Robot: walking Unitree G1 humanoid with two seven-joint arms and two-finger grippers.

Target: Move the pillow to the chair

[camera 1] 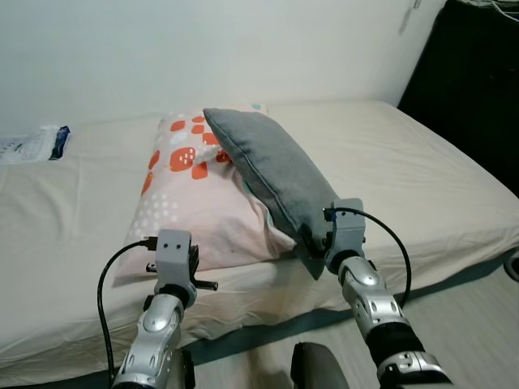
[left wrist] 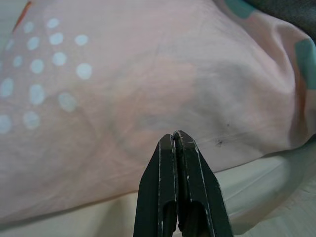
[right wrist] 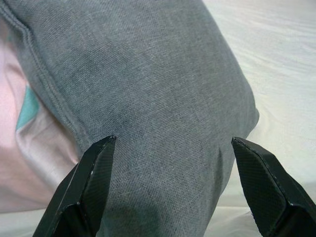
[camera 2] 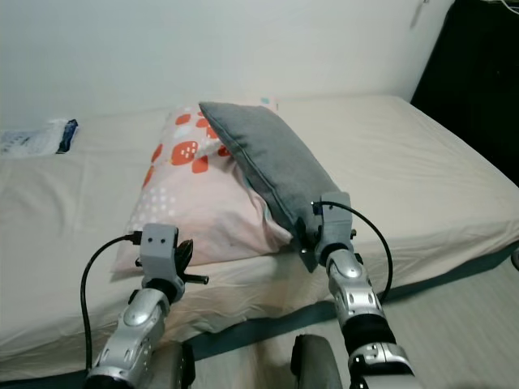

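We reach with our right end effector, fingers spread around the near end of the grey fabric pillow leaning on the pink patterned pillow on the bed, seemingly about to clamp, while our left end effector waits pressed together.

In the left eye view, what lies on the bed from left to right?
White packet with blue end → pink patterned pillow → grey pillow, with the open right end effector at its near corner.
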